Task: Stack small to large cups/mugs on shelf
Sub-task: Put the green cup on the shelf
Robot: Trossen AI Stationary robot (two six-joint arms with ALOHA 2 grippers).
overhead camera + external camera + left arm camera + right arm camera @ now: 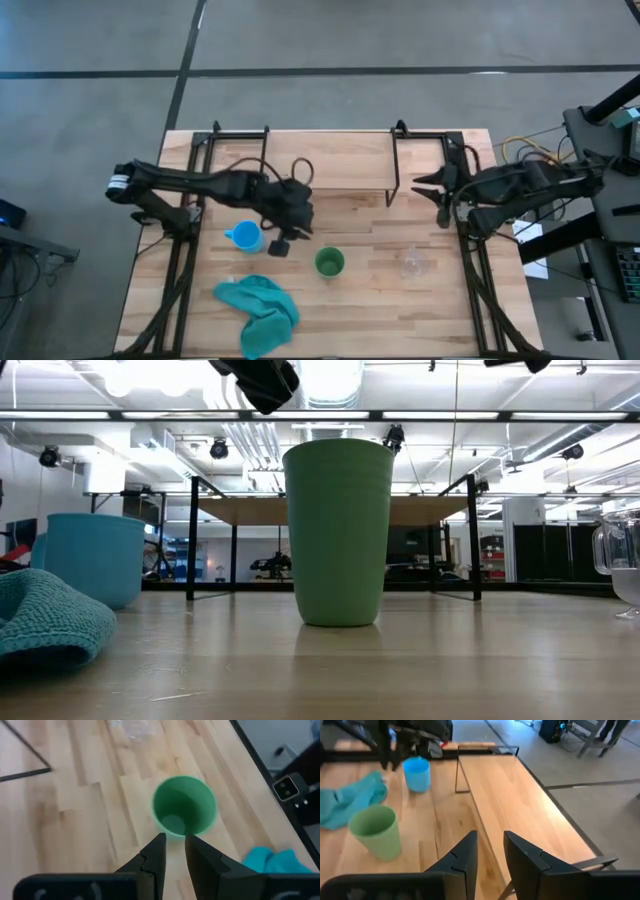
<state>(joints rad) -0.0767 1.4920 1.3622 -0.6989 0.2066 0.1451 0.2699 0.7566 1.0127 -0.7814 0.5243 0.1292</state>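
left pincer (283, 240), fingers narrowly parted and empty, hovers over the counter (440, 310) between blue mug (244, 236) and upright green tumbler (330, 263). tumbler lies just ahead of it, nearer than to the right pincer (440, 195) by the shelf (330, 160).

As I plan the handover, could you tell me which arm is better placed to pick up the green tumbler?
Left: its end effector hovers near the green tumbler; the right end effector waits farther off.

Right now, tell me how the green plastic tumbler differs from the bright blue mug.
The green plastic tumbler is tall, tapered and handleless; the bright blue mug is squatter, with a handle. The tumbler stands mid-table, the mug nearer the teal cloth. Both stand upright on the table, off the shelf.
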